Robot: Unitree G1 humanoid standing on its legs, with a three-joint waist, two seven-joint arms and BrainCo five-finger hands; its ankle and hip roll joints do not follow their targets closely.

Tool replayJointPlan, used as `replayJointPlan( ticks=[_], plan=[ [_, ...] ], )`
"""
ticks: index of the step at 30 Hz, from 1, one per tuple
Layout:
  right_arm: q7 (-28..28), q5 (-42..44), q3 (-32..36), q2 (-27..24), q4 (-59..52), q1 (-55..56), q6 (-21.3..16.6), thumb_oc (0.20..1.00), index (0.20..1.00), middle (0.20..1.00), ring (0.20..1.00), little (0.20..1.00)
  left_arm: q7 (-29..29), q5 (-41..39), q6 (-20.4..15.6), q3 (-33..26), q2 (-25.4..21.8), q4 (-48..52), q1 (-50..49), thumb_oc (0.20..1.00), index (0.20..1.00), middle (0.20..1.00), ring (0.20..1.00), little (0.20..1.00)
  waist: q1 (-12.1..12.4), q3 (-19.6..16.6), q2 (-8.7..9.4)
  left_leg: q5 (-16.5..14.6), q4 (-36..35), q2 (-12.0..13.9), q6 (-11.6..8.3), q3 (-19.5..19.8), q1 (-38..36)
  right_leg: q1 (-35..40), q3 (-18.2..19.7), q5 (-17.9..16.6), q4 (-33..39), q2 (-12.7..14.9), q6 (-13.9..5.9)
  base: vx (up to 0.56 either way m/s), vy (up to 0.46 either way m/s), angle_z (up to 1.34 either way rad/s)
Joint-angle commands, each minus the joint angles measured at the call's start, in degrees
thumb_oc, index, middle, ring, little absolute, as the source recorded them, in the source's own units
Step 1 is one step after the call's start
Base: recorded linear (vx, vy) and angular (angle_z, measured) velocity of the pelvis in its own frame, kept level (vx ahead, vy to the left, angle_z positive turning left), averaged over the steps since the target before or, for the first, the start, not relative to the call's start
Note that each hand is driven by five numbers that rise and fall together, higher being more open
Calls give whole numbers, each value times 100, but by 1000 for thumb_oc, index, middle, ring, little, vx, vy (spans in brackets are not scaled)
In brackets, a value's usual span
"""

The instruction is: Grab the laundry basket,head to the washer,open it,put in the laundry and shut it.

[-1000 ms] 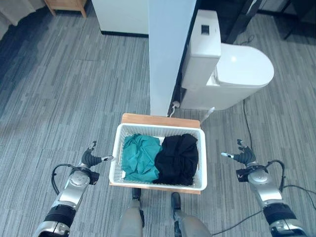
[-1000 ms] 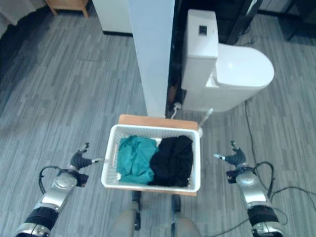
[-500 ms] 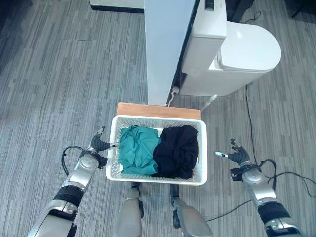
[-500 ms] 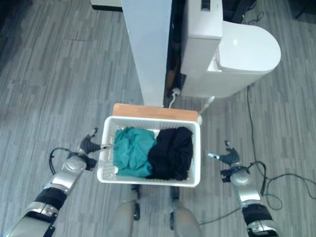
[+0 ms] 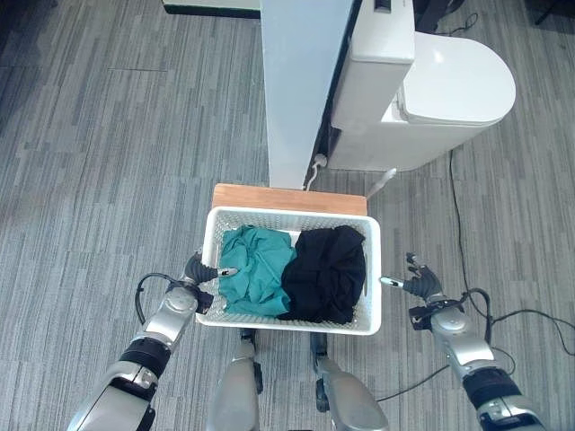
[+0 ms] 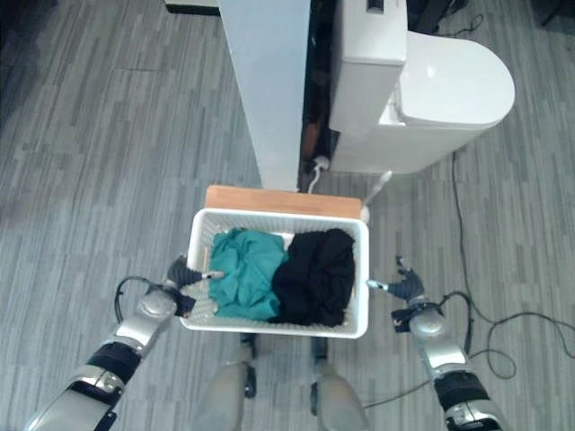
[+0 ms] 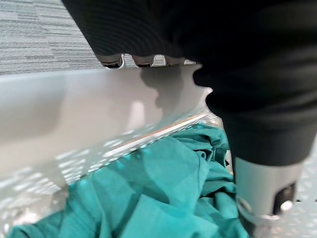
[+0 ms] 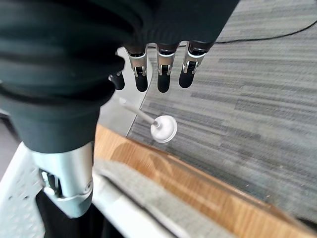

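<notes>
Two garments, a teal cloth (image 5: 254,277) and a black cloth (image 5: 328,274), are kept in the white laundry basket (image 5: 372,269) on a wooden stand (image 5: 287,196). The left hand (image 5: 203,273) appears hooked over its rim; the right hand (image 5: 415,285) is held open just beside it, presumably for a two-sided lift.

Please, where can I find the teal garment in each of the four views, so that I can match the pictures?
Left eye view: teal garment lies in the left half of the white basket, beside the black garment.
Right eye view: the same place, beside the left hand.
Left wrist view: under the basket wall, past the hand.
Right wrist view: not in it.
Shared landmark: the white basket.
</notes>
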State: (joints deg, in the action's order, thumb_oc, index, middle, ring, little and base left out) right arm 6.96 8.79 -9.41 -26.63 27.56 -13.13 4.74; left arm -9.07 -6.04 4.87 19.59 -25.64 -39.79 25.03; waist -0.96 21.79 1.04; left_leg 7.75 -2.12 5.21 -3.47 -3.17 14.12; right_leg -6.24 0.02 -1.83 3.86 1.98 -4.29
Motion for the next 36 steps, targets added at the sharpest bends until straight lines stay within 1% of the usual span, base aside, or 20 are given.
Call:
replayJointPlan(
  ticks=[1, 7, 8, 11, 18, 22, 26, 29, 36],
  plan=[
    [92, 149, -86, -135, -440, -62, -279, 1000, 1000, 1000, 1000, 1000, -178, 270, -180, 140, 371, -364, 333, 1000, 1000, 1000, 1000, 1000, -21, -247, 100, -484, 745, 217, -188, 226, 323, -865, -235, -218, -650, 408, -201, 0, 0, 0],
    [167, 89, -513, 40, -162, -531, -227, 1000, 1000, 1000, 1000, 1000, -310, 361, -161, 297, 478, -479, 543, 1000, 1000, 1000, 1000, 1000, 39, -163, 88, -483, 794, 202, -190, 262, 395, -912, -263, -235, -657, 417, -193, 0, 0, 0],
    [169, 89, -517, 42, -151, -542, -232, 1000, 1000, 1000, 1000, 1000, -311, 361, -163, 295, 477, -483, 548, 1000, 1000, 1000, 1000, 1000, 35, -159, 89, -482, 794, 202, -190, 263, 396, -912, -264, -235, -658, 416, -193, 0, 0, 0],
    [299, -374, -673, 106, 53, -809, -16, 1000, 1000, 1000, 1000, 1000, -423, 484, -97, 304, 510, -489, 647, 1000, 1000, 1000, 1000, 1000, 74, -128, 77, -462, 755, 197, -190, 277, 408, -919, -294, -227, -654, 417, -188, 0, 0, 0],
    [477, -470, -772, 317, 309, -973, 18, 1000, 1000, 1000, 1000, 1000, -743, 837, -21, 366, 533, -584, 941, 1000, 1000, 1000, 1000, 1000, 79, -72, 76, -425, 702, 186, -210, 314, 443, -942, -340, -210, -673, 432, -189, 0, 2, 6],
    [475, -362, -822, 381, 360, -964, -4, 1000, 1000, 1000, 1000, 1000, -802, 937, 12, 411, 545, -630, 1079, 1000, 1000, 1000, 1000, 1000, 68, -41, 80, -411, 677, 170, -209, 303, 461, -977, -337, -216, -693, 448, -198, 0, 0, 0],
    [506, -240, -918, 463, 372, -995, -15, 1000, 1000, 1000, 1000, 1000, -896, 874, 39, 465, 610, -791, 1195, 1000, 1000, 1000, 1000, 1000, 55, -46, 63, -428, 705, 158, -190, 266, 486, -1021, -299, -230, -706, 466, -195, 0, 0, 0],
    [460, 26, -1116, 612, 419, -1017, -94, 1000, 1000, 1000, 1000, 1000, -904, 788, 21, 600, 709, -923, 1249, 1000, 1000, 1000, 1000, 1000, 53, -28, 32, -477, 786, 128, -169, 240, 515, -1054, -257, -234, -735, 483, -201, 7, 11, -1],
    [472, 353, -1332, 683, 682, -1329, -166, 1000, 1000, 1000, 1000, 1000, -799, 854, 25, 948, 805, -1327, 1552, 1000, 1000, 1000, 1000, 1000, 40, 40, -30, -544, 964, 78, -148, 220, 648, -1195, -190, -242, -806, 518, -210, 7, 33, -6]
  ],
)
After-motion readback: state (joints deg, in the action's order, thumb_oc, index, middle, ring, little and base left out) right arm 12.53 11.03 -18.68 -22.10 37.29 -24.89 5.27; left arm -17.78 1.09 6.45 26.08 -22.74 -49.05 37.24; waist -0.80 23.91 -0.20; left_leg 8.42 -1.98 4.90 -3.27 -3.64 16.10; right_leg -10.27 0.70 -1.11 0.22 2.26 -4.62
